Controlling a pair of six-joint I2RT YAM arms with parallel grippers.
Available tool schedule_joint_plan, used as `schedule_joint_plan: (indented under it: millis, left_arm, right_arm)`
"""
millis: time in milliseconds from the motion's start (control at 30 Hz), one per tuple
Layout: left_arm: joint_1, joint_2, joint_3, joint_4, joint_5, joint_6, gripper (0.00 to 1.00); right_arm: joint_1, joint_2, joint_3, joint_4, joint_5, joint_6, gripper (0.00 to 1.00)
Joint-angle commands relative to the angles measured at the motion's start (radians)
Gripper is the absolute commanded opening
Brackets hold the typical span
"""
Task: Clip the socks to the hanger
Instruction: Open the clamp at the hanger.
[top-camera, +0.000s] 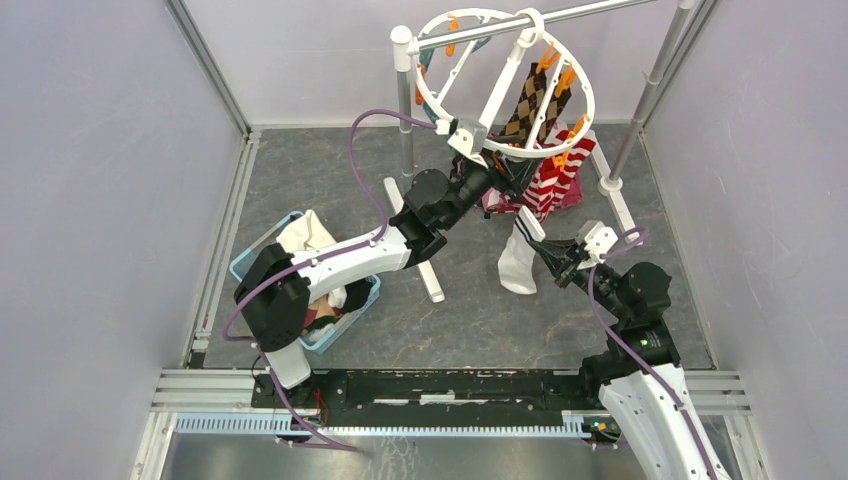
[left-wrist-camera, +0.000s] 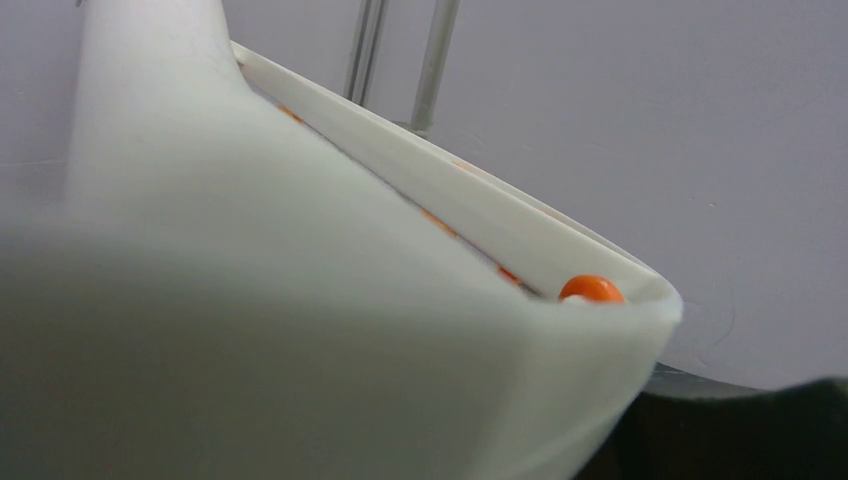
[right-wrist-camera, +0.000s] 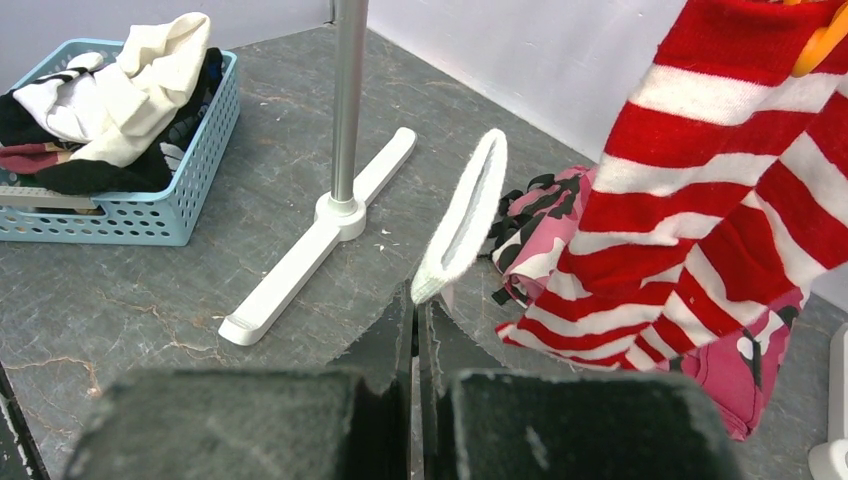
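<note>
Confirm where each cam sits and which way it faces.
Top external: above and behind the bases, looking down at the table; both arms show, left gripper at the hanger, right gripper pinching the white sock.
Left wrist: hard against the hanger rim, which fills the frame; own fingers unclear.
Right wrist: low, looking along its shut jaws past the white sock toward blue basket and striped socks.
Shared: top and right wrist both show basket and those socks.

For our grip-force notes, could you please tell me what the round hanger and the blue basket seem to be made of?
Round hanger: likely rigid white plastic, smooth with a soft sheen, moulded ring and crossbars. Blue basket: probably plastic, matte, judging by its regular moulded lattice walls.
</note>
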Motion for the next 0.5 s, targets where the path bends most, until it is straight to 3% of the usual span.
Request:
schedule_joint_plan:
  millis: [0,467]
  left_arm:
    - [-0.008,-0.005,0.034,0.028,-0.047,0.037,0.68]
    - [-0.022,-0.005,0.016,0.077,-0.058,0.130,0.74]
  right_arm:
    - [0.008,-0.009,0.031,0.021,0.016,-0.011,0.00]
    - [0.012,-0.007,0.030,0.024,0.020,-0.012,0.00]
